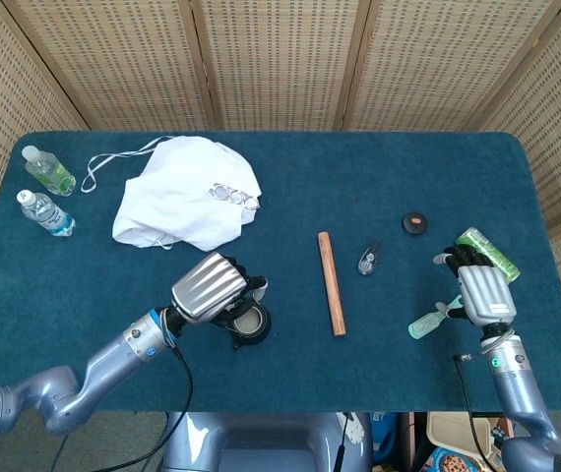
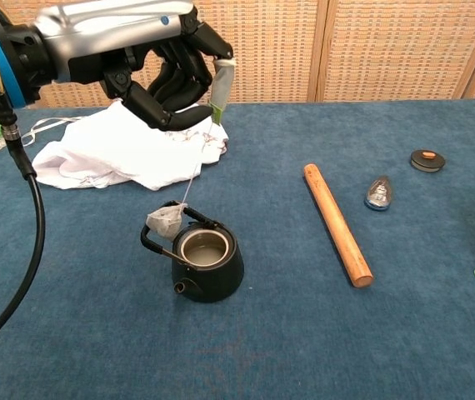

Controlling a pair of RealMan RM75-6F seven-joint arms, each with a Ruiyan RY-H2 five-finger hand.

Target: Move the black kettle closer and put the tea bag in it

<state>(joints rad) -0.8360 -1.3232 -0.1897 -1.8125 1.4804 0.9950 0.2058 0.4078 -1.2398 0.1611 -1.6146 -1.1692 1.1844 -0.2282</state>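
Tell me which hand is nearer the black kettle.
Left. The left hand hovers just above the black kettle, dangling the tea bag; the right hand sits far across the table.

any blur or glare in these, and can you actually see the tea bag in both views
Chest view: lighting soft and even, no glare; left hand close to the lens, large and slightly soft; tea bag sharp, dangling against the kettle handle. Head view: everything small but in focus; the left hand hides the tea bag.

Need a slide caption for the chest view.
Left robot hand dangles tea bag by its string against black kettle handle.
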